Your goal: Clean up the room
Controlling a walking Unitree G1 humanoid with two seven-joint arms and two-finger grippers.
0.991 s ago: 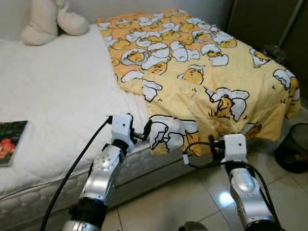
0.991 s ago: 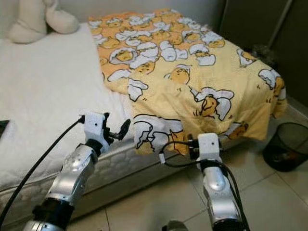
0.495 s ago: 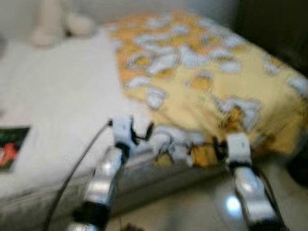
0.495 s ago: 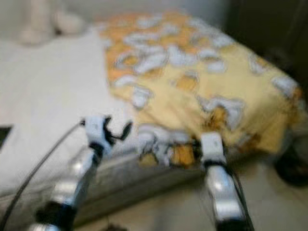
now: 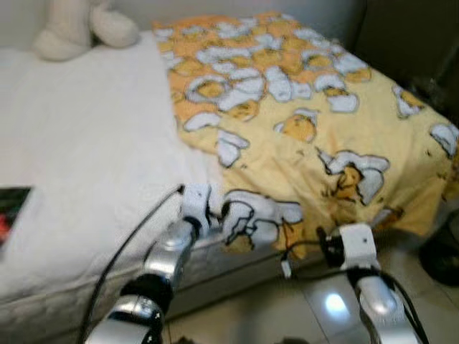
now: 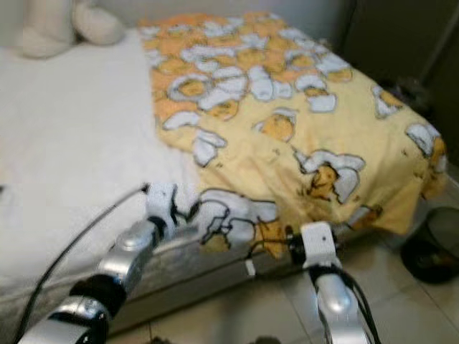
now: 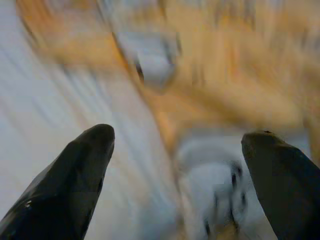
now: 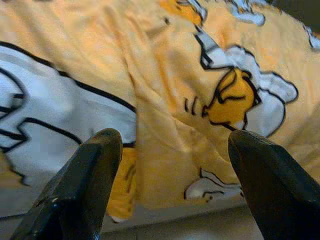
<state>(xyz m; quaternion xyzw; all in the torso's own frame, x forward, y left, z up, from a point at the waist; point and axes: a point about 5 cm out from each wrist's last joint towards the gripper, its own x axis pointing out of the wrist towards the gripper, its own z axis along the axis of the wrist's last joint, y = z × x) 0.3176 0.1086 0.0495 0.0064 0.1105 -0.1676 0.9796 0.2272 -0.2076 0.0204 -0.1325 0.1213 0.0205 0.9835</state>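
Note:
A yellow blanket (image 5: 308, 107) printed with cartoon egg figures lies rumpled over the right half of the bed (image 5: 86, 143), its front corner hanging over the mattress edge. My left gripper (image 5: 218, 212) is open at that hanging corner, right against the white-patterned fold (image 7: 205, 185). My right gripper (image 5: 324, 248) is open just below the blanket's front hem. In the right wrist view the hem (image 8: 170, 165) lies between the fingers (image 8: 82, 185), a short way ahead.
A cream plush toy (image 5: 79, 29) sits at the head of the bed. A dark book (image 5: 8, 213) lies on the white sheet at the left. A black bin (image 6: 429, 251) stands on the tiled floor at the right, beside a dark wardrobe (image 5: 409, 36).
The view blurred and shifted as the camera moved. My left gripper has reached forward, closer against the blanket's hanging corner. The right gripper stays under the hem.

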